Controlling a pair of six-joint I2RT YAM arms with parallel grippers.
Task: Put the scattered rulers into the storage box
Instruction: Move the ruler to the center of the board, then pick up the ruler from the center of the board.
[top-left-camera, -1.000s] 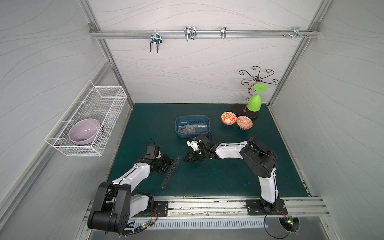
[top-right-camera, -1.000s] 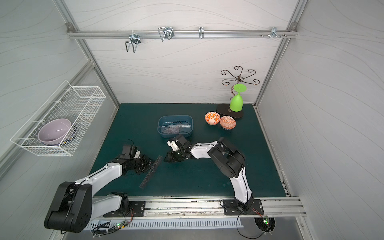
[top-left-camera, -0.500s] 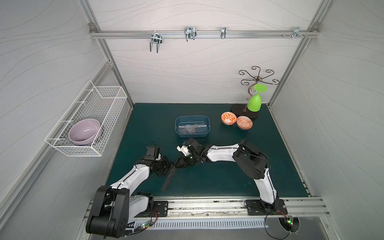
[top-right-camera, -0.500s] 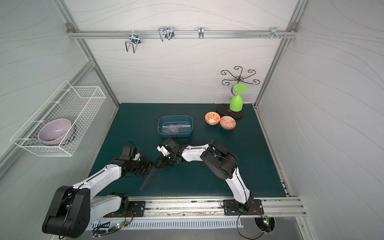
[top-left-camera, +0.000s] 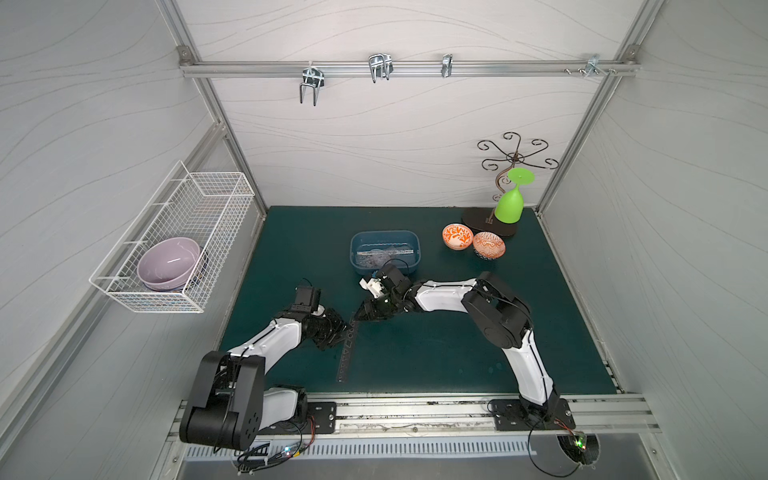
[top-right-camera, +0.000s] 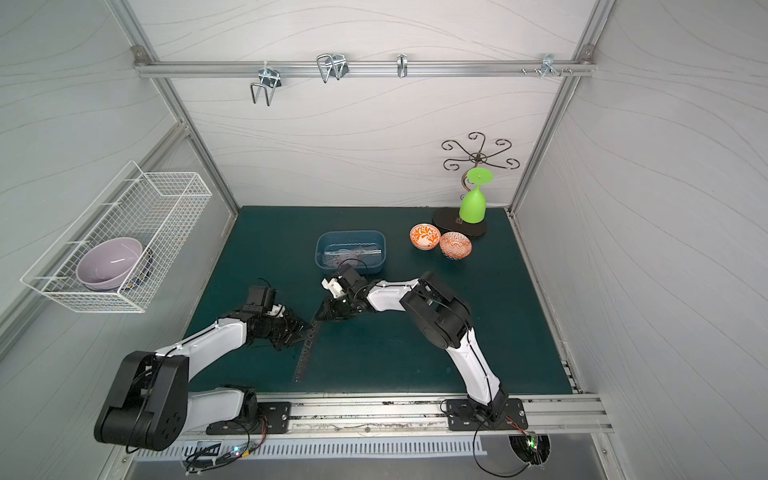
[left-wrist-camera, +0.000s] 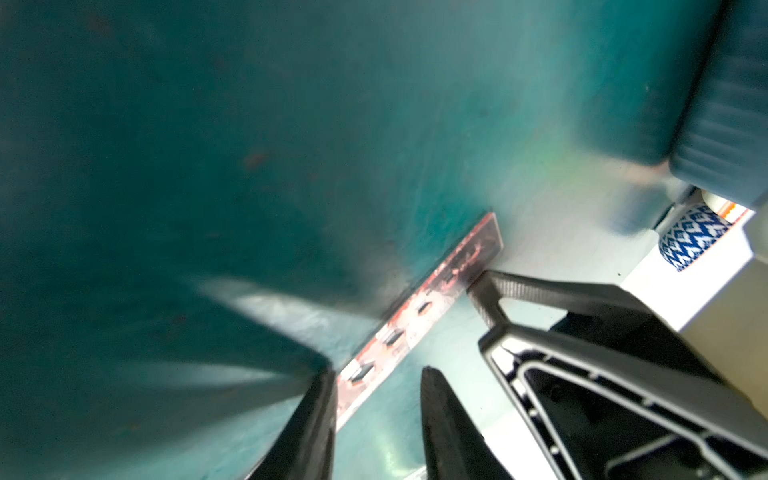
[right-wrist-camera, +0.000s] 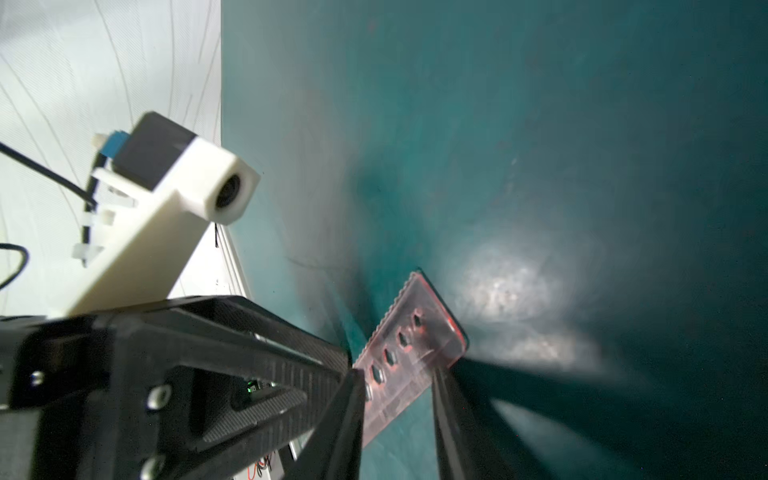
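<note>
A smoky stencil ruler lies on the green mat, pointing from the front toward the storage box. More rulers lie in the box. My left gripper is open low over the ruler. The strip runs along one finger with a gap to the other. My right gripper straddles the ruler's far end, its fingertips against both long edges. The two grippers nearly touch.
Two orange patterned bowls and a green glass on a black stand sit at the back right. A white wire basket on the left wall holds a purple bowl. A metal rail runs along the front.
My right arm shifted slightly left at the ruler's far end. My left gripper edged toward the ruler and closed slightly.
</note>
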